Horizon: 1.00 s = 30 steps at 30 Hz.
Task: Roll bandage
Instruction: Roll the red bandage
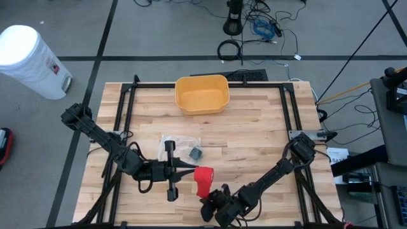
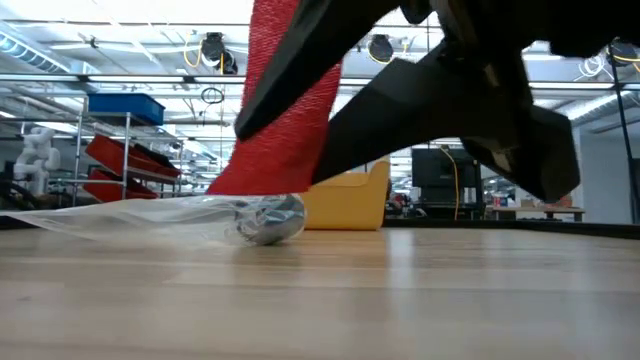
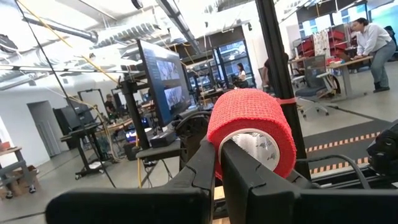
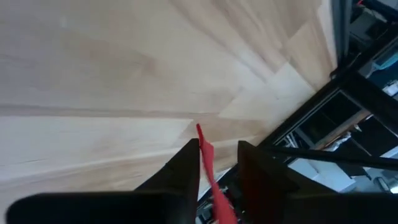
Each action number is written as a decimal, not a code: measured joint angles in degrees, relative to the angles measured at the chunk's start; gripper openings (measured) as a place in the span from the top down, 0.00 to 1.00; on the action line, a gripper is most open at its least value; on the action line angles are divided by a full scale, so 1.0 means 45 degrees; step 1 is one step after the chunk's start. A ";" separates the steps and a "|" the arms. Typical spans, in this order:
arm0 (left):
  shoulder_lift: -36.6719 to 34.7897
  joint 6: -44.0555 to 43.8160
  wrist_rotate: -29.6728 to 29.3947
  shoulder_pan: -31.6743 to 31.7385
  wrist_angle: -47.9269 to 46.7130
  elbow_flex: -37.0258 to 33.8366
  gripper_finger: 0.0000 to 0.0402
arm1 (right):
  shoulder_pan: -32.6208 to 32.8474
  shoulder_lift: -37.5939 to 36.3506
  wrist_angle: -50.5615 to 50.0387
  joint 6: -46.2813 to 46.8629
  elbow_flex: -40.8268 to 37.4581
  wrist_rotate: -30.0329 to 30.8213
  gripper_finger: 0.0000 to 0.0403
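Rolling barely begun: left claw (image 3: 217, 163) clamped on the red crepe bandage roll (image 3: 250, 130); right claw (image 4: 219, 162) part-open astride its loose red tail (image 4: 206, 155); winding remains.

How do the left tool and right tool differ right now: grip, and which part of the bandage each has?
Left tool is shut, its fingers pinching the wall of the red bandage roll, one inside the hollow core and one outside, holding it up off the table. Right tool stands partly open, fingers either side of the thin loose bandage tail, not yet pinched. Left works the roll; right works the free end. Both are dark two-finger tools near the table's front edge.
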 joint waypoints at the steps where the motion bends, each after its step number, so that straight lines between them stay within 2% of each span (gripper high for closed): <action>1: 0.0000 0.0003 0.0000 -0.0003 0.0000 0.0000 0.95 | -0.0022 0.0019 -0.0028 0.0023 0.0000 0.0023 0.78; 9: 0.0000 0.0320 0.0000 -0.0002 -0.0010 0.0000 0.95 | 0.0046 0.0030 -0.0009 0.1810 0.0000 0.0704 0.99; 15: 0.0000 0.0569 -0.0203 0.0022 -0.0165 0.0003 0.95 | 0.0518 0.0020 0.0120 0.3309 0.0005 0.0792 1.00; 21: 0.0005 0.1468 -0.0969 0.0031 -0.0797 0.0005 0.95 | 0.1259 0.0015 0.1769 0.2547 0.0237 0.2303 1.00; 27: 0.0005 0.1990 -0.1750 0.0051 -0.0829 0.0005 0.95 | 0.1822 0.0015 0.2103 0.2044 0.1851 0.3405 1.00; 30: 0.0005 0.1931 -0.3096 0.0046 -0.0675 0.0005 0.95 | 0.2109 0.0006 0.2084 0.1790 0.2895 0.3751 1.00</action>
